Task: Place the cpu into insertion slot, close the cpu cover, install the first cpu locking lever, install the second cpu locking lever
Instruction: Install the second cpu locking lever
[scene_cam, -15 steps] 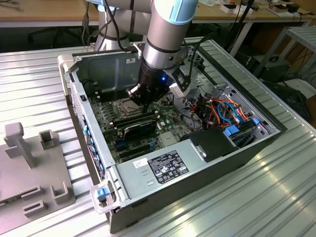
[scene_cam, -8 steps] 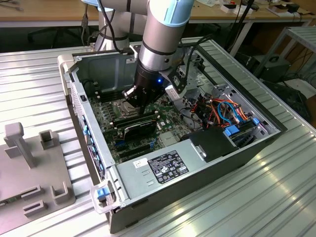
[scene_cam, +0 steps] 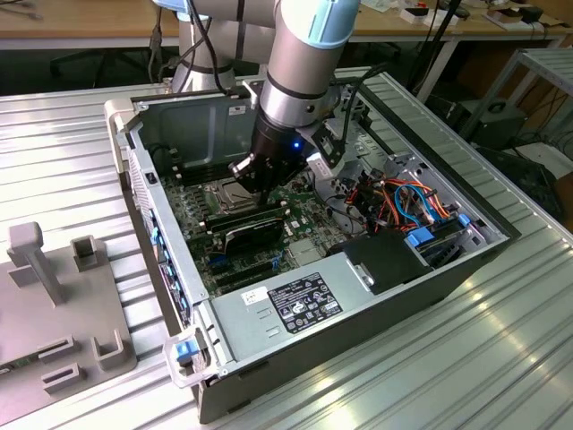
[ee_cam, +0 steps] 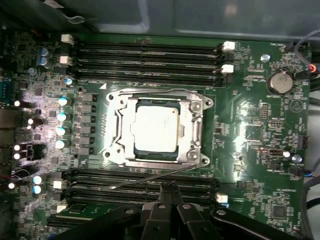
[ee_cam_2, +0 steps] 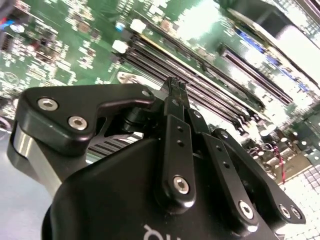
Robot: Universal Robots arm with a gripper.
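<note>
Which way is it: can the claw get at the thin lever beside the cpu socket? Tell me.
Probably yes. In the first wrist view the shut claw hangs just over the loose lever beside the cpu cover, with only memory slots underneath and nothing between them.

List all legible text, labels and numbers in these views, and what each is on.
No text can be quoted with confidence.
White label on the grey metal housing, exterior view: print too small to read.
Green circuit board, first wrist view: white markings too small and blurred.
cpu top face: washed out by glare.
end effector body, second wrist view: white lettering cut off at the picture's edge.
</note>
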